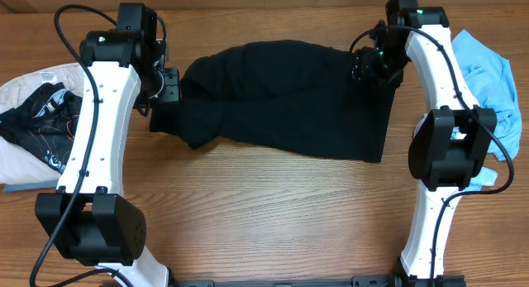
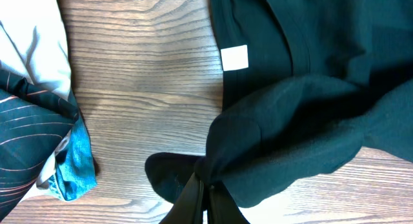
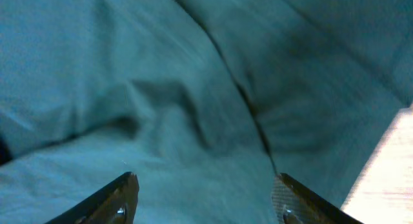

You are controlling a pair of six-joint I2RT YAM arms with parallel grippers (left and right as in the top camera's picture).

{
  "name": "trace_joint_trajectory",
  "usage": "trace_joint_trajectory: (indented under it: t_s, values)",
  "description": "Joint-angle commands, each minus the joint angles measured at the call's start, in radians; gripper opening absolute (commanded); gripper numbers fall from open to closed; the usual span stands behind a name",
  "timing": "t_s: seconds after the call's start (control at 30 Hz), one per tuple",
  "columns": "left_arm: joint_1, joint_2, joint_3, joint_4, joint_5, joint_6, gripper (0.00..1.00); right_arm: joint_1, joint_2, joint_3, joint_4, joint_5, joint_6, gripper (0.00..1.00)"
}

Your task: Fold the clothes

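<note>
Listing the clothes (image 1: 281, 97): one plain black garment, rumpled and partly doubled over, lying on the desk (image 1: 264, 212) toward 12 o'clock from its middle in the overhead view.

Long axis: 9 o'clock to 3 o'clock, one end pointing at each arm. The 9 o'clock end is narrow and bunched. The 3 o'clock end is broad and flatter, its edge running roughly 12 to 6.

Left jaws: closed tight on a gathered fold at the 9 o'clock end. The left wrist view shows black cloth pinched between them and spilling toward 1 o'clock, with a white label (image 2: 234, 57) on the flat layer beyond.

Right jaws: parted and holding nothing. The fingertips (image 3: 126, 192) stand wide of each other, and cloth directly beneath fills the wrist view. Overhead, they sit above the garment's 1 o'clock corner.

Governing relation (a judgement): the garment stretches between the arms, one end held and the other free. The cloth lies under the right jaws, not beside them, so any regrasp there means going straight down. The right arm (image 1: 438, 97) is nearer that corner; the left arm (image 1: 103, 113) is nearer the bunched end.

Adjacent, not part of the job: a light blue shirt (image 1: 488, 80) at 3 o'clock, and printed black fabric (image 1: 37, 121) on a pale cloth (image 1: 25, 84) at 9 o'clock.
</note>
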Motion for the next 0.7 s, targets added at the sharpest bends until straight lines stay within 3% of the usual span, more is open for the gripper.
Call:
trace_joint_trajectory:
  t_s: [0.0,0.2,0.4,0.67]
  values:
    - [0.005,-0.002,0.027,0.005,0.006,0.014,0.06,0.024,-0.009,-0.007,0.047,-0.043,-0.010,0.70]
    - [0.005,-0.002,0.027,0.004,0.013,0.012,0.06,0.034,-0.009,-0.102,0.076,0.102,0.109,0.70]
    - [0.005,-0.002,0.026,0.004,0.021,0.012,0.06,0.032,-0.009,-0.195,0.076,0.102,0.108,0.70]
    - [0.005,-0.002,0.027,0.004,0.031,0.011,0.06,0.034,-0.009,-0.315,0.219,0.103,0.093,0.70]
